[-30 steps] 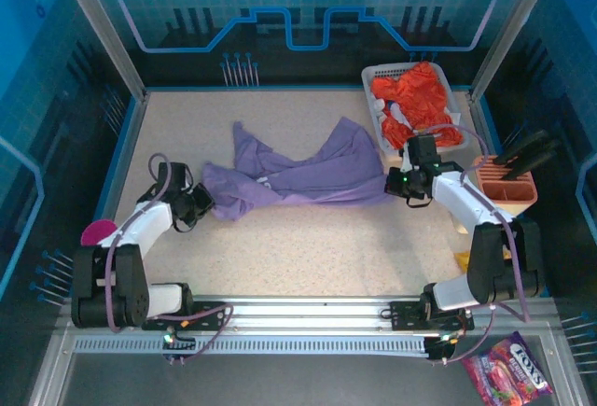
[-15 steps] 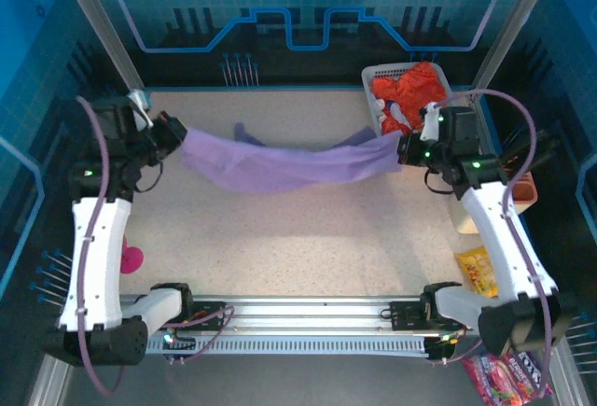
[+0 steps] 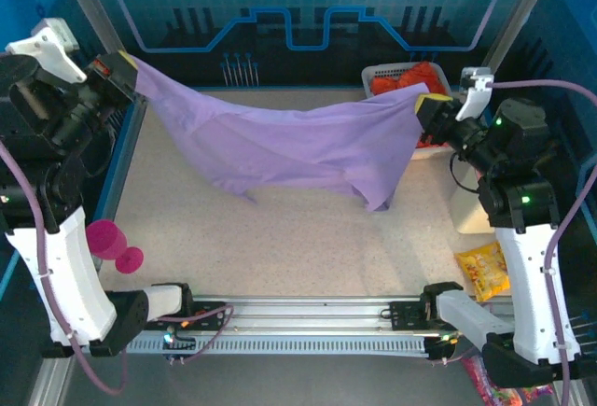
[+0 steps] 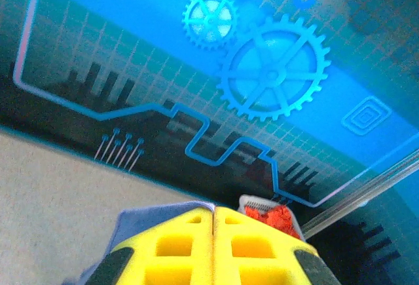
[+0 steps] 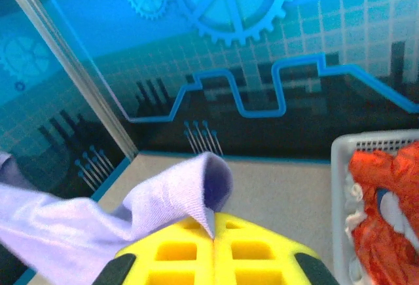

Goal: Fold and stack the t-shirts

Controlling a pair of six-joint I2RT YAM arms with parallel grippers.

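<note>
The lavender-purple t-shirt [image 3: 280, 149] hangs stretched in the air between both arms, sagging over the table's back half. My left gripper [image 3: 126, 63] is shut on its left corner, high at the back left; cloth [image 4: 150, 223] peeks out beside the yellow fingers [image 4: 177, 246]. My right gripper [image 3: 422, 105] is shut on the right corner, high near the basket; a fold of purple cloth [image 5: 183, 196] sticks out of the closed yellow fingers [image 5: 249, 249]. The orange-red t-shirt [image 3: 410, 77] lies crumpled in the white basket [image 3: 369, 77], partly hidden by the purple shirt.
A pink cup [image 3: 104, 238] lies at the table's left edge. A yellow snack packet [image 3: 480, 271] lies at the right edge near the right arm. The beige tabletop [image 3: 298, 238] spreads below the hanging shirt. The basket [image 5: 340, 193] stands just right of my right gripper.
Both arms have risen and spread apart with the purple shirt, lifting it off the table. It went from a crumpled heap to a hanging, stretched sheet.
</note>
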